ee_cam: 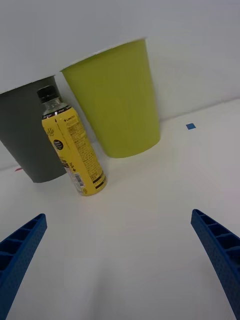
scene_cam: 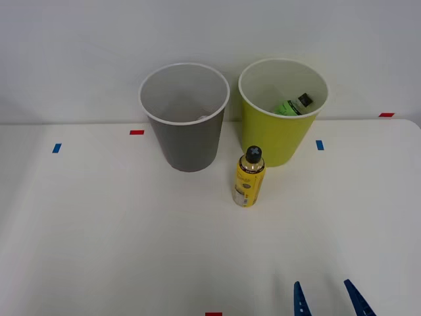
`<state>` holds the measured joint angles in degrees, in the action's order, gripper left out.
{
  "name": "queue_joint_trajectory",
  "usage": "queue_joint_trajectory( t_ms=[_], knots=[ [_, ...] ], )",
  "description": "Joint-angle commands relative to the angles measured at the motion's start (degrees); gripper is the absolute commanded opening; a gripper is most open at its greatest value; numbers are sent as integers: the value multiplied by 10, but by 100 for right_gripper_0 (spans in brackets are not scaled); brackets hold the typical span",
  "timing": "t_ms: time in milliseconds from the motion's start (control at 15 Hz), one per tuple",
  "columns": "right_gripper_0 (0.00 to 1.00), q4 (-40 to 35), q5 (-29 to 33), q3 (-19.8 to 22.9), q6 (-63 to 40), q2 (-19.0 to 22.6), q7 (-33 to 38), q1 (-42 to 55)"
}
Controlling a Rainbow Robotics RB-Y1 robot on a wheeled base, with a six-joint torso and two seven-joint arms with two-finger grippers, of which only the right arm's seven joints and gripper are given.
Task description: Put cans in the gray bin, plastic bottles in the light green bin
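Ahead of the right gripper [scene_cam: 329,299] and slightly to its left, the yellow bottle [scene_cam: 249,178] stands upright on the tabletop [scene_cam: 99,230], black cap up, just before the light green bin [scene_cam: 281,115]. Jaws open, empty, well short of it.

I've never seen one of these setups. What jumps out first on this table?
Two tall bins stand side by side at the back of the white table: the gray bin on the left, the light green bin on the right with a small green bottle lying inside. A yellow black-capped bottle stands upright just before them, and the right gripper hangs open at the near edge.
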<state>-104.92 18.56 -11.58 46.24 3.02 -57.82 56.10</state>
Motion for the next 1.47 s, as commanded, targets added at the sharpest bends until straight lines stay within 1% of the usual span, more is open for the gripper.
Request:
queue_joint_trajectory(
  t_ms=[67, 267, 667, 867, 1133, 1267, 1467],
  knots=[
    [100, 0, -83, -30, 0, 19, -83, -1],
    [100, 0, -140, -35, 0, 30, -133, -4],
    [100, 0, -230, -47, 4, 45, -244, -3],
    [100, 0, -237, -49, 4, 49, -252, -3],
    [100, 0, -226, -49, 4, 52, -250, -5],
    [100, 0, -210, -43, 4, 55, -254, -5],
    [100, 0, -210, -43, 4, 55, -254, -5]
  ],
)
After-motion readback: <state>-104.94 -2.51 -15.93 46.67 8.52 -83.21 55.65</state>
